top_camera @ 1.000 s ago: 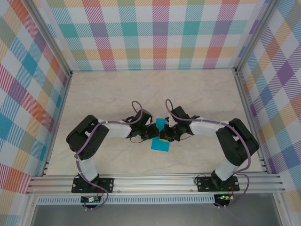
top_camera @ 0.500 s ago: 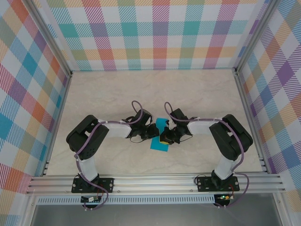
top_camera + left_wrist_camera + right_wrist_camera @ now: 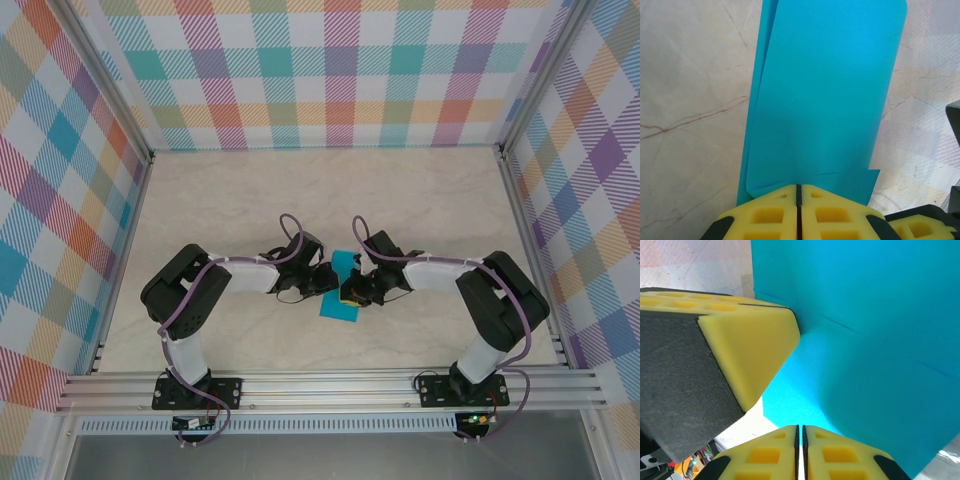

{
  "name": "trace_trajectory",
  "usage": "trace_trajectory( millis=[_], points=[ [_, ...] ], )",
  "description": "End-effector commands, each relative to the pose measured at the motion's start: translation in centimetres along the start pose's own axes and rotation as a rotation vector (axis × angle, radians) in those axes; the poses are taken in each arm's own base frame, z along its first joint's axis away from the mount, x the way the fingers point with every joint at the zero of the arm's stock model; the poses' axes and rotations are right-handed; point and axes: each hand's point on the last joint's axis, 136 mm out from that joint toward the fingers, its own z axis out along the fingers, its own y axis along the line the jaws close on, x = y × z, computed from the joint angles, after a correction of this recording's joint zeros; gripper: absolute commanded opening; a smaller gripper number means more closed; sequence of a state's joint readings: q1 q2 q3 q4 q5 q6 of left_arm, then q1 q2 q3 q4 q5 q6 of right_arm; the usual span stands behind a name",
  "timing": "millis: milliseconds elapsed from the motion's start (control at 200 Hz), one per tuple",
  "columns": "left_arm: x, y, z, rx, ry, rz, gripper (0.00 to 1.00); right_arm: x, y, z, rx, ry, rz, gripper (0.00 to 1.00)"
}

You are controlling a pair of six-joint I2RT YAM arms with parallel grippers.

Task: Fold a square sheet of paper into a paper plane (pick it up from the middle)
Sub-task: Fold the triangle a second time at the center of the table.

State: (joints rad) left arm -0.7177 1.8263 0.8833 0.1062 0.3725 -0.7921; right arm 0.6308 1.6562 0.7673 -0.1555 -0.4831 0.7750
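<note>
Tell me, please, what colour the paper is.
The paper is plain teal-blue, clearest in the left wrist view.

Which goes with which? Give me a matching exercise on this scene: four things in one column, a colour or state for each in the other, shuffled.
Column A
1. sheet of paper
2. left end effector
3. table top
4. back wall

Column B
a. pale marbled beige
b. teal-blue, folded into layers
c. multicoloured plaid
d. yellow pads, closed together at the paper's edge

Pairs: 1-b, 2-d, 3-a, 4-c
</note>
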Motion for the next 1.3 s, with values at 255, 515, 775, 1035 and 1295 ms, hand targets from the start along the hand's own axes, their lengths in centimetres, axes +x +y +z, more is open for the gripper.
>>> trace_trajectory(
  millis=[255,515,775,1035,1295],
  points=[
    [1.0,2.7,0.5,-0.106,0.017,-0.029,0.08,3.5,-4.4,1.0,0.092,0.074,0.071,0.12],
    [1.1,3.4,0.6,-0.132,0.017,-0.041,0.08,4.8,-3.9,-0.2,0.05,0.075,0.048,0.14],
    [1.2,3.7,0.7,-0.14,0.019,-0.048,0.08,6.5,-5.4,-0.7,0.069,0.078,0.067,0.15],
    [1.0,2.5,0.3,-0.104,0.02,-0.038,0.08,3.6,-4.3,-2.7,0.126,-0.045,0.031,0.23],
    [0.4,1.1,-0.7,-0.075,-0.002,-0.013,0.1,-0.8,-3.4,-3.3,0.111,-0.138,0.079,0.34]
  ],
)
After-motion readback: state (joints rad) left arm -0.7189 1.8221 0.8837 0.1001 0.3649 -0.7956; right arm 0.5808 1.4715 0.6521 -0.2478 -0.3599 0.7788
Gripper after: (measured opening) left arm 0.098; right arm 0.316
